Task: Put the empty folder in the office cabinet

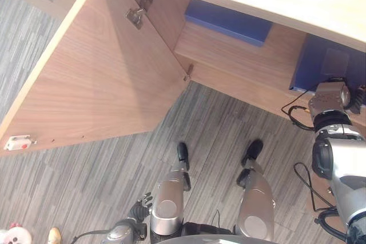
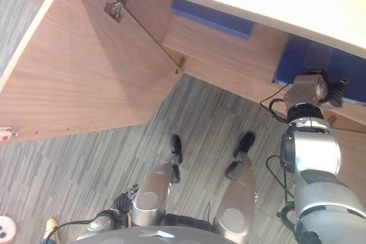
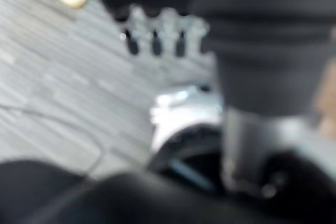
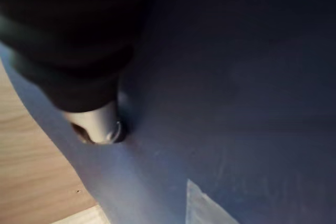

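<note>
A blue folder (image 1: 326,64) lies flat at the right inside the open wooden cabinet (image 1: 240,55). My right hand (image 2: 337,90) reaches into the cabinet against the folder's near edge. In the right wrist view its thumb (image 4: 97,124) presses on the blue folder (image 4: 236,77); the other fingers are hidden. A second blue folder (image 1: 229,21) lies flat deeper on the shelf. My left hand (image 1: 140,207) hangs low by my side above the floor, with relaxed fingers (image 3: 157,30) holding nothing.
The cabinet door (image 1: 97,84) stands wide open to the left, with a hinge (image 1: 135,15) at its top and a white latch (image 1: 17,142) on its outer edge. A person's shoe (image 1: 54,235) shows on the grey carpet at the lower left.
</note>
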Tool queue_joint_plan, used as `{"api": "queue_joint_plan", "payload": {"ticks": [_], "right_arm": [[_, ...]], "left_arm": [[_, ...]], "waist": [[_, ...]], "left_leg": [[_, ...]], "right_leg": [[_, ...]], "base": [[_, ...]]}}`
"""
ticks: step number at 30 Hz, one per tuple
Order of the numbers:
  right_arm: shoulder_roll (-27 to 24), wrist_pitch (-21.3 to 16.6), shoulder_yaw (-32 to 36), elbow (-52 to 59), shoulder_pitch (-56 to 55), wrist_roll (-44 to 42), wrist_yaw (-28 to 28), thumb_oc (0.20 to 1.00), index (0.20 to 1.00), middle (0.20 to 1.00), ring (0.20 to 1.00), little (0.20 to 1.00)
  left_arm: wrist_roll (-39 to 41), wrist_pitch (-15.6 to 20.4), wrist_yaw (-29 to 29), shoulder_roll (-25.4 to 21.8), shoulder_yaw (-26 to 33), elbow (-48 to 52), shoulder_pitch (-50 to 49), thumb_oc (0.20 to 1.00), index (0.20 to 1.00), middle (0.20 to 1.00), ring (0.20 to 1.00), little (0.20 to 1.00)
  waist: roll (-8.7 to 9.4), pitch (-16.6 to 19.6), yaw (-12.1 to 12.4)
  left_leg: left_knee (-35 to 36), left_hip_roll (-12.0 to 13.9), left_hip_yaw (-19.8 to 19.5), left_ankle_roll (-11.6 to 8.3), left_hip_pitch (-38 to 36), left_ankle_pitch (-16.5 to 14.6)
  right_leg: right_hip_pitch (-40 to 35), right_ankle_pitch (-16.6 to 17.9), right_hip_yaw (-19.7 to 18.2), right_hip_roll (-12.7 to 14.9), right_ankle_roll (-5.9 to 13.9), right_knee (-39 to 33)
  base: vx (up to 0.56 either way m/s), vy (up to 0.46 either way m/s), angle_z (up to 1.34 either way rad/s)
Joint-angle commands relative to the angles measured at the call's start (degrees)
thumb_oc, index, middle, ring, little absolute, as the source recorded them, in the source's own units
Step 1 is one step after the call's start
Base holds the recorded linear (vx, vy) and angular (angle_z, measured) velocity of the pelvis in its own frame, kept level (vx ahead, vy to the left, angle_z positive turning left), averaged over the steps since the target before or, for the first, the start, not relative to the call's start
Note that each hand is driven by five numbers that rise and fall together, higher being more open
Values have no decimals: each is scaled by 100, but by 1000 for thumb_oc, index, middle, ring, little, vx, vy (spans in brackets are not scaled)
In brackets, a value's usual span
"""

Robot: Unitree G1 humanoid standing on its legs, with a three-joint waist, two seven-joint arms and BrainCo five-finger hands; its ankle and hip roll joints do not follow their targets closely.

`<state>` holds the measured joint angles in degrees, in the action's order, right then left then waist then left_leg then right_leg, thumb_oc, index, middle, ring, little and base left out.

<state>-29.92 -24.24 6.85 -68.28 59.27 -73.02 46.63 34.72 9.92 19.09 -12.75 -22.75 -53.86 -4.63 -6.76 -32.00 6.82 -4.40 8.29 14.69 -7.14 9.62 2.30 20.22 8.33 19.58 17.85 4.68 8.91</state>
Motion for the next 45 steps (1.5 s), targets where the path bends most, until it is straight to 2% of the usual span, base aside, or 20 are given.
{"api": "queue_joint_plan", "payload": {"ticks": [1, 3, 4, 5, 7, 9, 12, 17, 23, 29, 31, 38, 41, 45], "right_arm": [[-541, -159, -412, -101, 511, 443, -482, 200, 200, 200, 200, 200], [-541, -159, -412, -101, 511, 443, -482, 200, 200, 200, 200, 200], [-564, -193, -510, -59, 597, 541, -501, 200, 200, 200, 200, 200], [-608, 16, -751, -32, 867, 749, -524, 200, 200, 200, 200, 200], [-617, -14, -828, -31, 957, 717, -438, 200, 200, 200, 200, 200], [-654, -310, -927, -59, 1112, 104, -329, 200, 200, 200, 200, 200], [-709, -588, -1000, -132, 1363, -41, -252, 200, 200, 200, 200, 200], [-896, -950, -1160, -195, 1820, -319, 304, 200, 200, 200, 200, 200], [-1239, -1192, -1399, -308, 2278, -427, 837, 200, 200, 200, 200, 200], [-1454, -965, -1662, -323, 2675, -19, 832, 200, 200, 200, 200, 200], [-1513, -719, -1781, -330, 2795, 325, 792, 200, 200, 200, 200, 200], [-1504, -115, -2109, -417, 3099, 678, 622, 200, 200, 200, 200, 200], [-1470, -156, -2215, -434, 3179, 542, 604, 200, 200, 200, 200, 200], [-1271, -472, -2178, -547, 3388, 414, 958, 200, 200, 200, 200, 200]], "left_arm": [[372, 7, -166, -271, -415, 301, -32, 1000, 1000, 1000, 1000, 1000], [372, 7, -166, -271, -415, 301, -32, 1000, 1000, 1000, 1000, 1000], [445, -68, -173, -288, -413, 363, -43, 1000, 1000, 1000, 1000, 1000], [624, -168, -175, -322, -380, 470, -66, 1000, 1000, 1000, 1000, 1000], [651, -185, -159, -342, -356, 473, -66, 1000, 1000, 1000, 1000, 1000], [643, -187, -136, -365, -306, 433, -58, 1000, 1000, 1000, 1000, 1000], [604, -169, -163, -368, -307, 391, -44, 1000, 1000, 1000, 1000, 1000], [639, -290, -42, -321, -247, 345, -130, 1000, 1000, 1000, 1000, 1000], [612, -182, 69, -272, -198, 278, -310, 1000, 1000, 1000, 1000, 1000], [737, -151, 364, -241, -54, 326, -463, 1000, 1000, 1000, 1000, 1000], [744, -142, 449, -243, -35, 356, -528, 1000, 1000, 1000, 1000, 1000], [725, 89, 837, -193, 34, 186, -639, 1000, 1000, 1000, 1000, 1000], [759, 178, 928, -194, 31, 132, -653, 1000, 1000, 1000, 1000, 1000], [725, -100, 285, -248, -64, 694, -615, 1000, 1000, 1000, 1000, 1000]], "waist": [[-218, 220, 133], [-218, 220, 133], [-258, 220, 152], [-311, 220, 190], [-321, 220, 204], [-352, 220, 219], [-432, 220, 222], [-550, 220, 256], [-612, 220, 264], [-771, 220, 249], [-853, 220, 247], [-1011, 220, 237], [-1057, 220, 242], [-953, 220, 389]], "left_leg": [[-502, 687, -573, -62, 134, -623], [-502, 687, -573, -62, 134, -623], [-507, 688, -626, -87, 95, -712], [-533, 704, -636, -120, 256, -668], [-534, 714, -639, -131, 311, -647], [-549, 745, -663, -152, 449, -597], [-616, 775, -764, -171, 693, -541], [-864, 870, -912, -245, 954, -424], [-964, 933, -972, -323, 1142, -215], [-989, 912, -975, -402, 1317, 78], [-1033, 898, -974, -429, 1400, 184], [-1031, 829, -957, -465, 1529, 367], [-995, 801, -957, -464, 1558, 406], [-1079, 800, -1022, -361, 1728, 273]], "right_leg": [[567, -459, -459, 478, 523, 506], [567, -459, -459, 478, 523, 506], [550, -581, -506, 488, 588, 570], [722, -633, -541, 516, 571, 676], [787, -645, -554, 527, 565, 714], [917, -693, -586, 535, 543, 799], [1099, -831, -717, 551, 478, 988], [1530, -1173, -894, 599, 357, 1685], [1824, -1463, -937, 609, 206, 2149], [2086, -1621, -983, 642, 47, 2334], [2208, -1681, -1014, 667, -14, 2438], [2407, -1800, -1087, 659, -167, 2533], [2452, -1805, -1110, 644, -196, 2505], [2486, -1724, -1131, 571, -198, 2442]], "base": [[6, -9, -4], [6, -5, -1], [91, 10, 0], [94, -1, -3], [5, -14, -4], [22, -54, -6], [45, -77, 3], [62, -100, 9], [23, -63, 4], [-8, -3, -6], [-14, 2, -10], [-7, 20, -3], [-8, 22, -4], [-5, -129, -2]]}}
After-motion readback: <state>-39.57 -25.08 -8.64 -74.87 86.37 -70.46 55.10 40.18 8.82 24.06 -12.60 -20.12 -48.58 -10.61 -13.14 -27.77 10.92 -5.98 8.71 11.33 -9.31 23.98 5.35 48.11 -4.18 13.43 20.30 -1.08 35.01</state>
